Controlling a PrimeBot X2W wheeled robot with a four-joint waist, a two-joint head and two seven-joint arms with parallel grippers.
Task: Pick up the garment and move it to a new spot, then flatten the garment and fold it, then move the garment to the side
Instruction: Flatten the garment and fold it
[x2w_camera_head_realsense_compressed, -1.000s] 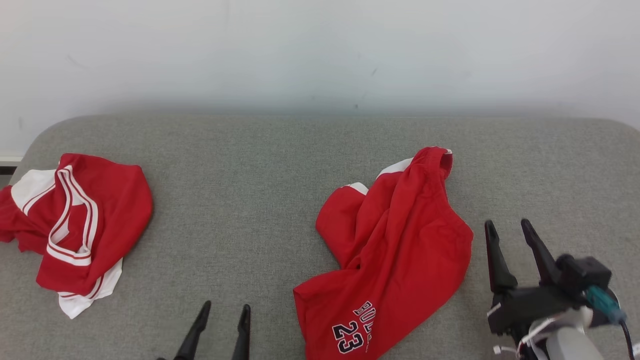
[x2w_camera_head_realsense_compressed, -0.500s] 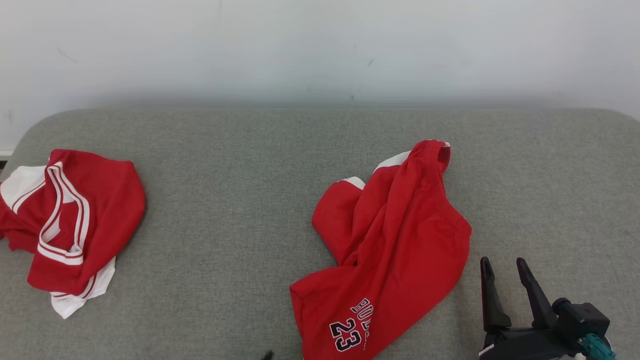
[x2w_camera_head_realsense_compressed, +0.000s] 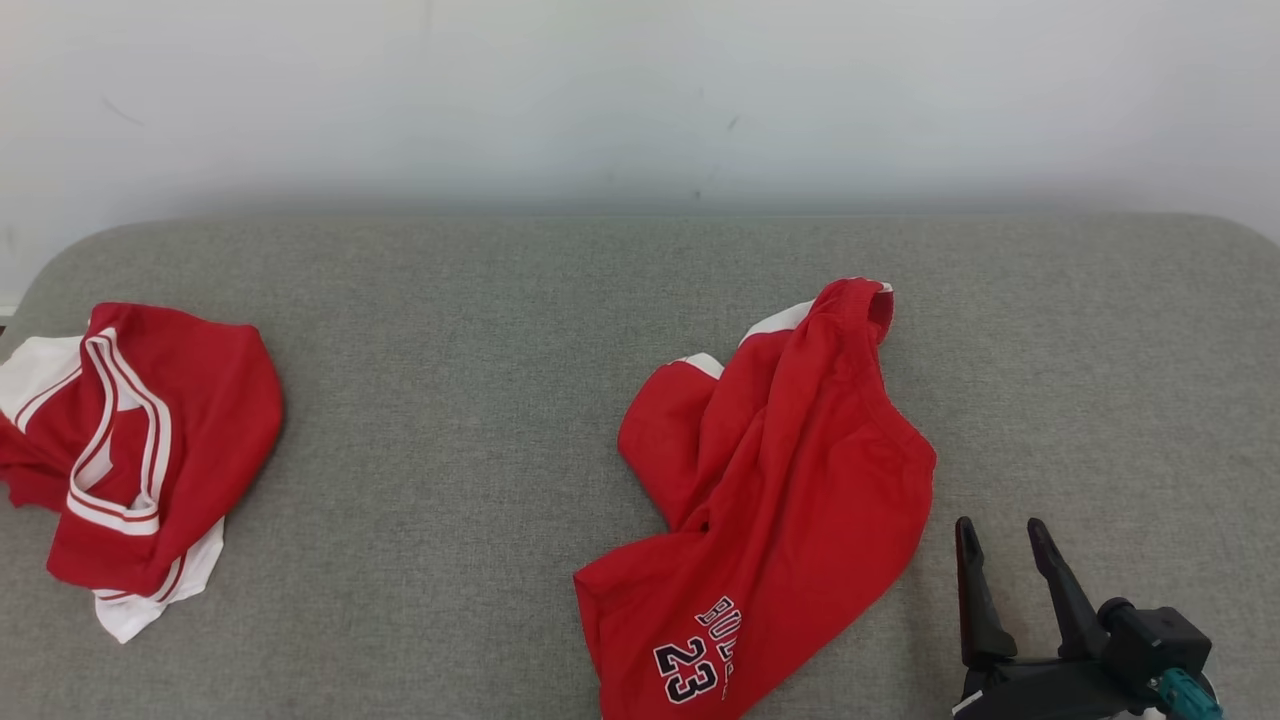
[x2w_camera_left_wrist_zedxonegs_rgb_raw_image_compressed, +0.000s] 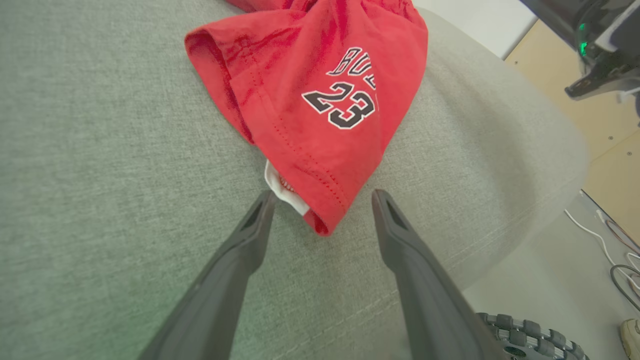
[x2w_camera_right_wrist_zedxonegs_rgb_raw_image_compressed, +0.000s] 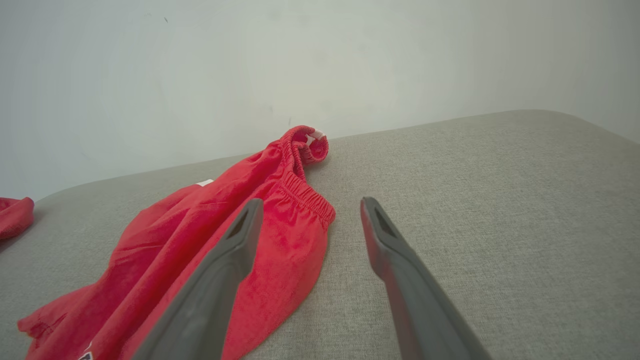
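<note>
Centre-right of the head view, the shorts (x2w_camera_head_realsense_compressed: 780, 480) lie crumpled on the grey cushion (x2w_camera_head_realsense_compressed: 450, 400): red w/ white trim, "23" print at the lower end. A 2nd red item, a jersey (x2w_camera_head_realsense_compressed: 170, 440), sits at far left, well apart. R hand (x2w_camera_head_realsense_compressed: 998, 525) is at lower right of that view, just beside the shorts' right edge, fingers spread, holding nothing. In its wrist view the gathered waistband (x2w_camera_right_wrist_zedxonegs_rgb_raw_image_compressed: 307, 197) lies near the fingertips, w/ the left finger in front of the cloth. L hand (x2w_camera_left_wrist_zedxonegs_rgb_raw_image_compressed: 324, 195) is likewise spread & empty. In its wrist view the hem corner (x2w_camera_left_wrist_zedxonegs_rgb_raw_image_compressed: 325, 220) sits btwn the fingertips, w/ a bit of white lining (x2w_camera_left_wrist_zedxonegs_rgb_raw_image_compressed: 280, 185) peeking out beside it.

Handling, as a guess: thin, light, fully limp cloth. It'll sag & swing from whatever point is pinched, and a one-point lift will prob. bunch it more. Not fragile. On the woven cushion it looks likelier to drag than slide. Best holds are prob. the thick bits: elastic waistband for R, stitched hem corner for L, since doubled edges give the fingers smth to bite. Pinch low & deep, else only the top layer may come up
</note>
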